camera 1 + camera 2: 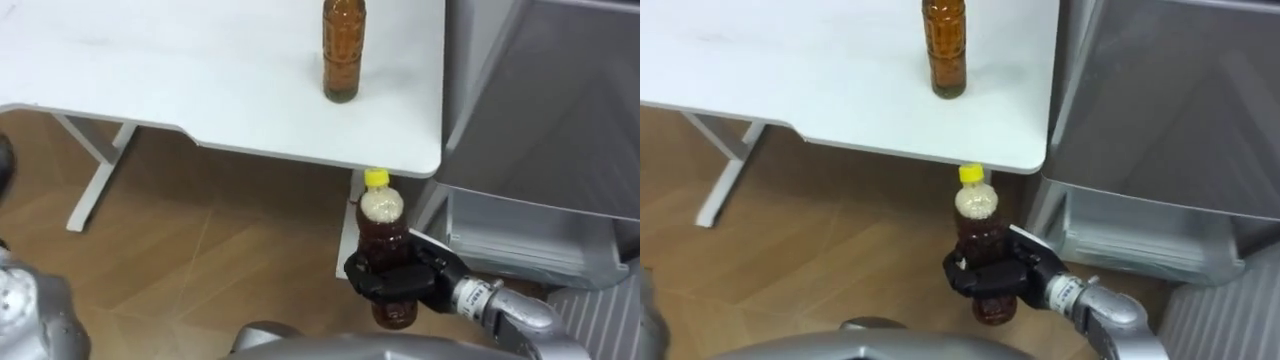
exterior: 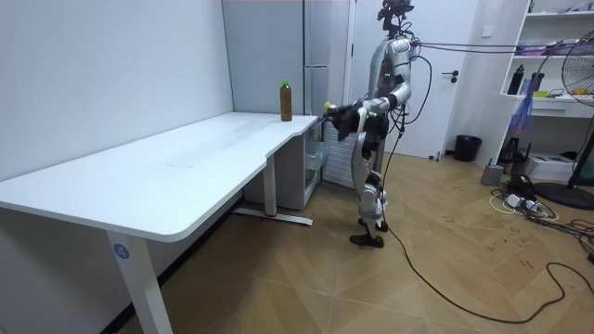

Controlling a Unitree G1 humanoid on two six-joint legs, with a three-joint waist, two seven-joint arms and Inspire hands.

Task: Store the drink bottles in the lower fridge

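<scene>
Gripping 1 bottle (image 1: 384, 228) — R hand (image 1: 398, 281), 2nd bottle (image 1: 343, 52) tabled

Yellow-capped brown bottle (image 1: 385, 238), black right hand (image 1: 398, 281); amber bottle (image 1: 343, 55); white table (image 1: 150, 70); grey fridge (image 1: 545, 120); tan wood-grain floor (image 1: 200, 250).

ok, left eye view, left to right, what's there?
white metal table leg → brown plastic bottle standing on the white table → yellow-capped brown bottle held in the right robot hand → grey fridge
</scene>
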